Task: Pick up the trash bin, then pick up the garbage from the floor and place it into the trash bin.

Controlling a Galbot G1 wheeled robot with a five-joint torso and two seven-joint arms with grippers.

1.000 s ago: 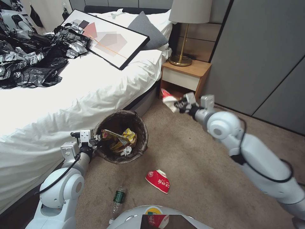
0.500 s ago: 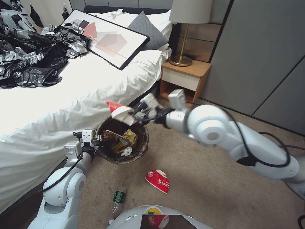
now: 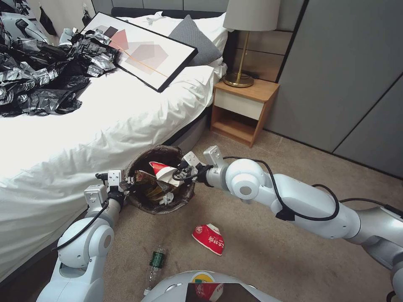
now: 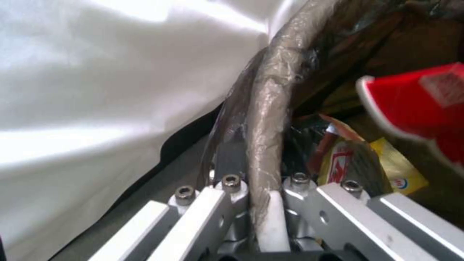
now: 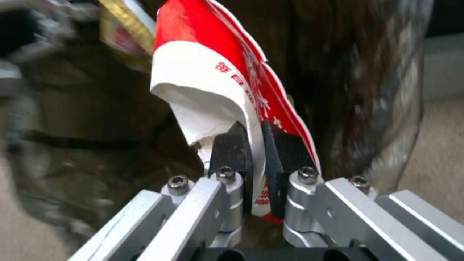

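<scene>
1. Head view: the right gripper (image 3: 181,171) has swung from near the nightstand (image 3: 244,105) to over the trash bin (image 3: 161,179), carrying a crushed noodle bowl (image 3: 163,171); release looks near.
2. Left wrist view: the left gripper (image 4: 263,203) stays clamped on the bin's rim.
3. Right wrist view: jaws pinch the bowl's wall.
4. On the floor, another noodle bowl (image 3: 208,238) and a bottle (image 3: 156,261) remain.
</scene>
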